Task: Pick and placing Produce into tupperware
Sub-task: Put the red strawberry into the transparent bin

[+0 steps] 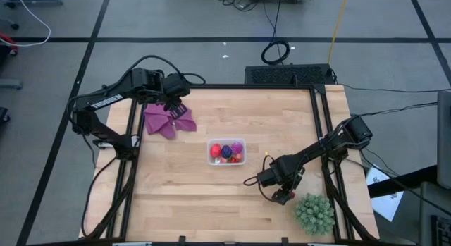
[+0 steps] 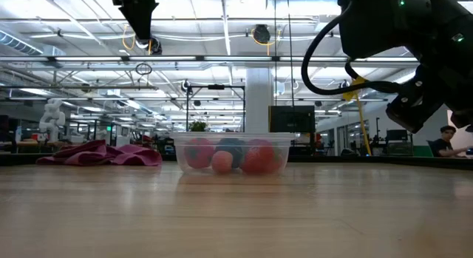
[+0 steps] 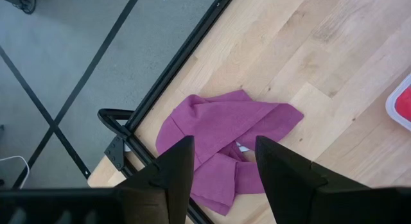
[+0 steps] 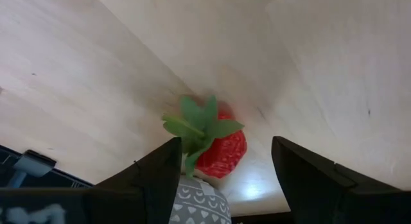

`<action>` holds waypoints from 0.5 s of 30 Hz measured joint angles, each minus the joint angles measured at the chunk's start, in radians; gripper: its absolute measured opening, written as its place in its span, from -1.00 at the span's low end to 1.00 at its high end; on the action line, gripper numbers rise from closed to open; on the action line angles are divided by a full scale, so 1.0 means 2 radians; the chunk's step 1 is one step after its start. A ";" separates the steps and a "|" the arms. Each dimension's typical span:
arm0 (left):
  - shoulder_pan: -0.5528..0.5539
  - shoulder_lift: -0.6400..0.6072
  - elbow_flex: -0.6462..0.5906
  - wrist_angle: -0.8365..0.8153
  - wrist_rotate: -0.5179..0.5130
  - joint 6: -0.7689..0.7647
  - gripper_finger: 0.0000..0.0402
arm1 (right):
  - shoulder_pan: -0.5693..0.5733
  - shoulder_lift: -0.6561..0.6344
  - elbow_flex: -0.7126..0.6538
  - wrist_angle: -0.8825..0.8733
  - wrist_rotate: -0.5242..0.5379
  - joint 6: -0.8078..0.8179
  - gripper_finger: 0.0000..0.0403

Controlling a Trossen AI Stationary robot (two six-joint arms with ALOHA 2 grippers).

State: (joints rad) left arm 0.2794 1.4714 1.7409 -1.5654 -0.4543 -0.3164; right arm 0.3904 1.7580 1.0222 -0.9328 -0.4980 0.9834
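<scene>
Strawberry (image 4: 221, 150) lying on table, leafy top toward right tool (image 4: 225, 185).

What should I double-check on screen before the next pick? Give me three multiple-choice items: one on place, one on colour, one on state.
1. Where does the purple cloth lie?
A. Inside the tub
B. Against the green plant
C. At the table's far left corner, below the left end effector

2. What colour is the strawberry between the open fingers of the right end effector?
A. Blue
B. Red with green leaves
C. Yellow

3. What state is the clear tub in?
A. Upright, with several fruits inside
B. Upright and empty
C. Tipped on its side

Answers:
1 C: the high view shows the cloth under the left arm's tip.
2 B: the right wrist view shows a red body under a green leaf top.
3 A: the low view shows round fruits behind its clear wall.
</scene>
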 joint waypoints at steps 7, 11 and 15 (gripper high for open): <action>0.000 0.000 0.000 0.000 0.000 0.000 -0.14 | 0.000 0.000 -0.007 0.005 0.000 0.000 0.05; 0.000 0.000 0.000 0.000 0.000 0.000 -0.14 | 0.000 0.000 -0.026 0.031 -0.010 0.008 -0.03; 0.000 0.000 0.000 0.000 0.000 -0.001 -0.14 | 0.000 -0.001 -0.039 0.051 -0.020 0.015 -0.09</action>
State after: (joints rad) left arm 0.2794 1.4713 1.7409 -1.5654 -0.4542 -0.3175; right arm 0.3904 1.7557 0.9432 -0.8303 -0.5385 1.0130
